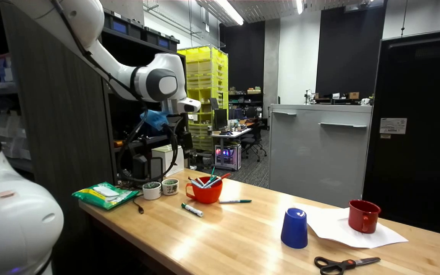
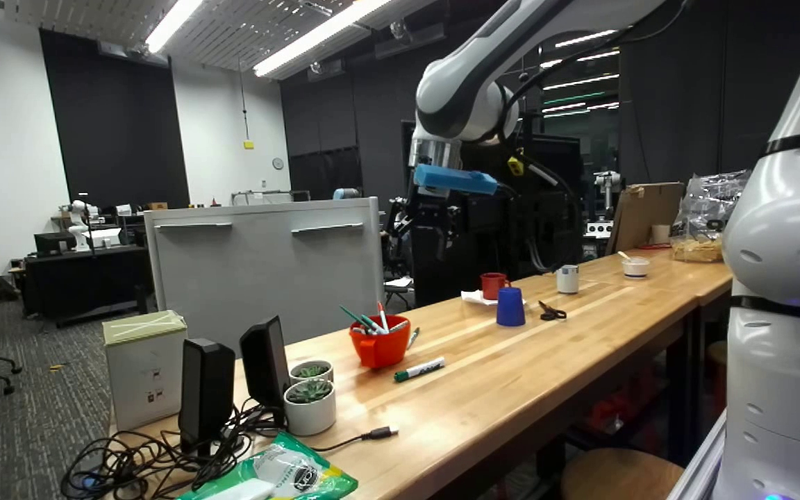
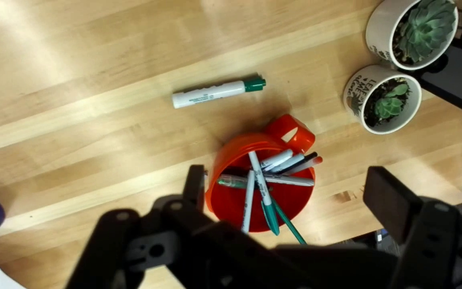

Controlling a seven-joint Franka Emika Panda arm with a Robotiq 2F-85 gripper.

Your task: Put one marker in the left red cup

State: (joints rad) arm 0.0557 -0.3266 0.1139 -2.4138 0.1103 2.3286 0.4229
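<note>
The wide bright red cup [image 1: 206,195] stands upright and holds several pens and markers; it also shows in an exterior view [image 2: 380,351] and the wrist view [image 3: 226,154]. A thin red-ended stick [image 1: 225,176] leans out over its rim. A white marker with a green cap [image 3: 217,93] lies on the table by the cup. A thinner green-capped marker [image 1: 235,201] lies beside the cup, mostly hidden behind a finger in the wrist view. My gripper [image 3: 291,190] is open and empty, pointing down above the table [image 2: 419,239], with the cup seen between its fingers.
A blue cup [image 1: 294,228], a darker red cup [image 1: 363,216] on white paper, and scissors [image 1: 342,263] are farther along the table. Two potted plants [image 3: 383,105], speakers [image 2: 206,396], cables, a white box [image 2: 146,375] and a green bag [image 1: 107,195] sit at the other end.
</note>
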